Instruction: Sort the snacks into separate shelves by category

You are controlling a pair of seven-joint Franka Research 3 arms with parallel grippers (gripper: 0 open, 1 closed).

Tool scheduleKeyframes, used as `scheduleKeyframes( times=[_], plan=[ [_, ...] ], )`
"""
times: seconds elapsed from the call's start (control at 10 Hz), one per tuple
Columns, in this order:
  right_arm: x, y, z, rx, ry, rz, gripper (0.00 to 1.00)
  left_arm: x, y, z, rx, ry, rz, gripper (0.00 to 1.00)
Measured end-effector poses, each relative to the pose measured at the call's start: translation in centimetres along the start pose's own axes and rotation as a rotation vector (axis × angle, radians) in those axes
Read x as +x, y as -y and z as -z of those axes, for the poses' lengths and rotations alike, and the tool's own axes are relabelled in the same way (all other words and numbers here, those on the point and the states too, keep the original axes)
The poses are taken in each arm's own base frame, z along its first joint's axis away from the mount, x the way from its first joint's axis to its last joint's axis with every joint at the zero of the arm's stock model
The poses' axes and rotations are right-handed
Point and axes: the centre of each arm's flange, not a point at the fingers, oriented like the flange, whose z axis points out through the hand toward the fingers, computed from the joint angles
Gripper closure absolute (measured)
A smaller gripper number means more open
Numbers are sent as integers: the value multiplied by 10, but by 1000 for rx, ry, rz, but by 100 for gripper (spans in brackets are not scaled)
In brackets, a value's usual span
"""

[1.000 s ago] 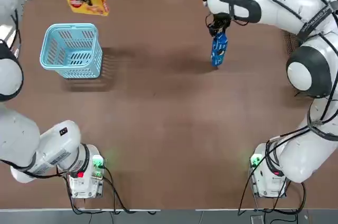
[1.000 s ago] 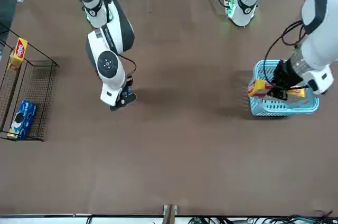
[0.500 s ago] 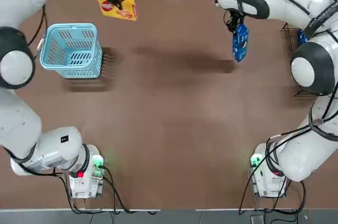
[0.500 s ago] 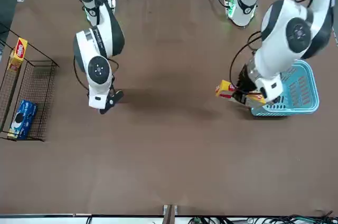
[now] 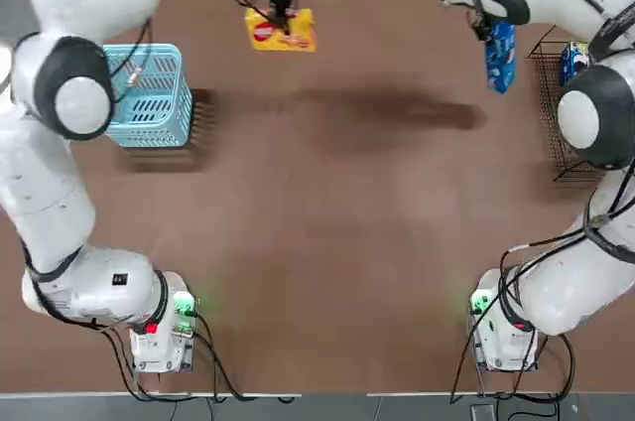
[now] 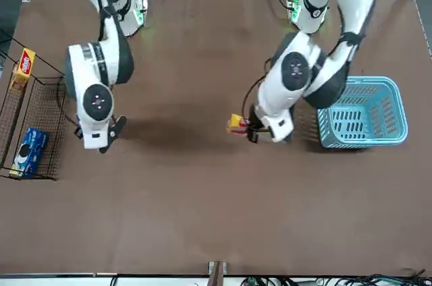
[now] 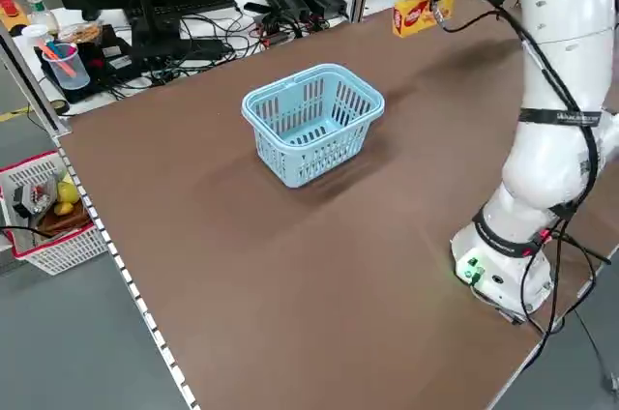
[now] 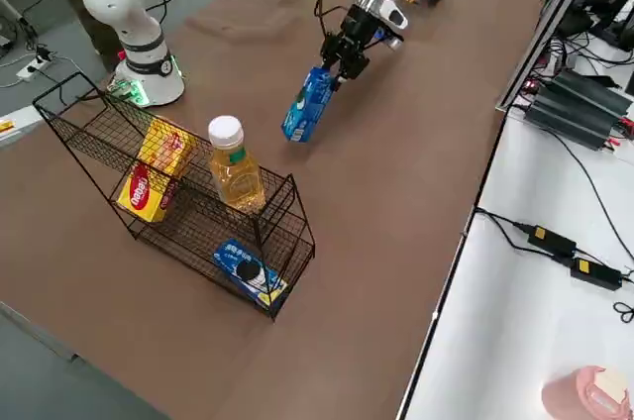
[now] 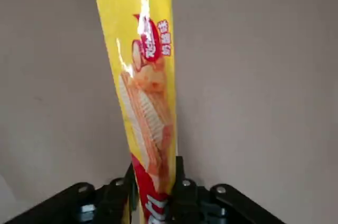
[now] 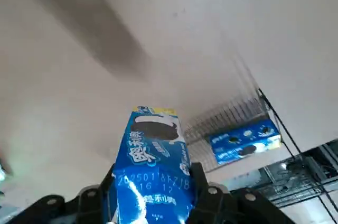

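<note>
Rack (image 8: 188,212) beyond the right end effector (image 8: 332,68) already holds one packet and box; it pinches a blue packet (image 8: 305,103), the left end effector (image 9: 154,192) a yellow box (image 9: 145,92), both undelivered.

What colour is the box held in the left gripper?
Yellow with a red logo: the box in the left gripper, clearest in the left wrist view.

Right gripper (image 6: 101,143) in front view: blue packet it holds is hidden behind the wrist, fingers not visible. Yellow box (image 6: 235,123) mostly covered by left arm, only a corner shows. Wire rack (image 5: 558,93) cut off by right edge in top view, and by left edge in front view. Left wrist view: box's lower end runs off the bottom edge. Rack's upper-tier contents too small to read from the top.
</note>
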Motion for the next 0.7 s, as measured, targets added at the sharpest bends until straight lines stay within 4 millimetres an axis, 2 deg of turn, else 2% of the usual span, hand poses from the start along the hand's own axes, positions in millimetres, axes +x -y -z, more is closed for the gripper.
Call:
scheduleKeyframes(
  times=[0.2, 0.4, 0.7],
  plan=[
    [-15, -17, -15, -8, 31, 23, 43, -38, -4, -46, -54, 6, 58, 73],
    [-14, -17, -31, -21, 55, 42, 44, -80, -9, -62, -141, 17, 41, 73],
    [-21, -14, -71, -13, 93, 63, 45, -151, 9, -98, -198, 70, -33, 73]
  ],
)
